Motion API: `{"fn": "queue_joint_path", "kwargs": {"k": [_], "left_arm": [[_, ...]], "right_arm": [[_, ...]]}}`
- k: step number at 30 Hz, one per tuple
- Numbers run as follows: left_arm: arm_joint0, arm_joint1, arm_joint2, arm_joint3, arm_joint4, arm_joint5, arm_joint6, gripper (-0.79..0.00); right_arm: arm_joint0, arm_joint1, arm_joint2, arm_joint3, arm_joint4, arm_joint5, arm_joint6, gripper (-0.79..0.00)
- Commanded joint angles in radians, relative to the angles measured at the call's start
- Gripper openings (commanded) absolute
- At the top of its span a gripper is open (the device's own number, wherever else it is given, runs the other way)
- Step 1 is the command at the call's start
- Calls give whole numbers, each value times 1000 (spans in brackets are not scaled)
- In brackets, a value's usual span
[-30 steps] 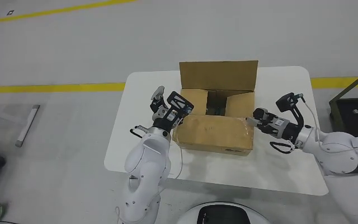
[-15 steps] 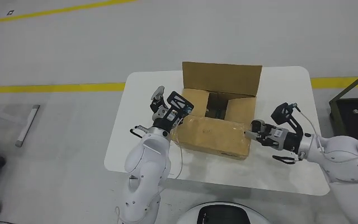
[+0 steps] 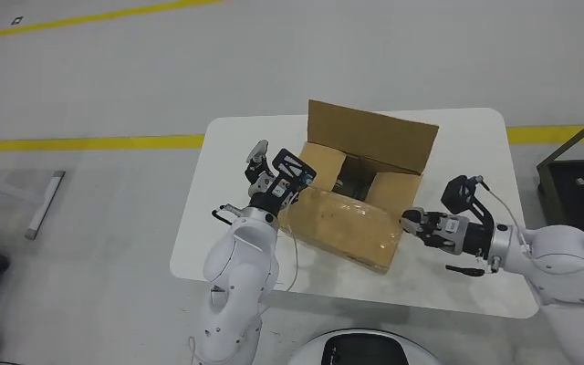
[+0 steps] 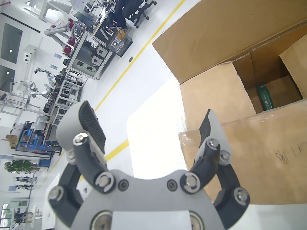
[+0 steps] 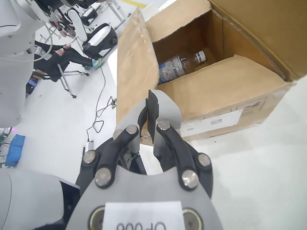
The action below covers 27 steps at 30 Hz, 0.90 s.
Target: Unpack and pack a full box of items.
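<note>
Box [image 3: 347,224], brown cardboard, skewed at table [image 3: 228,182] ctr, far flap [image 3: 370,137] up; I see clear bottle [image 5: 180,66] inside. L gripper [image 4: 146,111] wide open, empty, at its 9 o'clock; R gripper [image 5: 150,96] pinched shut on near flap [image 5: 134,68], 3 o'clock.

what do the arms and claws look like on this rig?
The left arm and right arm are glossy white shells, a thin black cable loop at each wrist. The left claw and right claw: silver-grey base plate, black linkage bars, silver bolts, grey fingers, black ribbed pads. Each base carries a white label.
</note>
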Motion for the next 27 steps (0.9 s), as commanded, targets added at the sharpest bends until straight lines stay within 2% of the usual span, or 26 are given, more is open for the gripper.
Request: {"fn": "queue_joint_path", "kwargs": {"k": [1,5,11,16,20,27], "left_arm": [[0,0,0,0,0,0,0,0],[0,0,0,0,0,0,0,0],[0,0,0,0,0,0,0,0],[6,0,-3,-11,-19,16,23,0],[-12,2,5,-17,0,-11,17,0],[-56,5,53,2,63,-128,-45,0]], "right_arm": [[3,3,14,-22,-62,-15,-21,-785],[7,8,41,-72,-183,-68,-107,-785],[-8,15,86,-156,-450,-185,-266,-785],[-62,14,97,-187,-627,-202,-420,-785],[-97,15,105,-197,-708,-198,-514,-785],[-151,17,123,-214,-763,-210,-619,-785]]}}
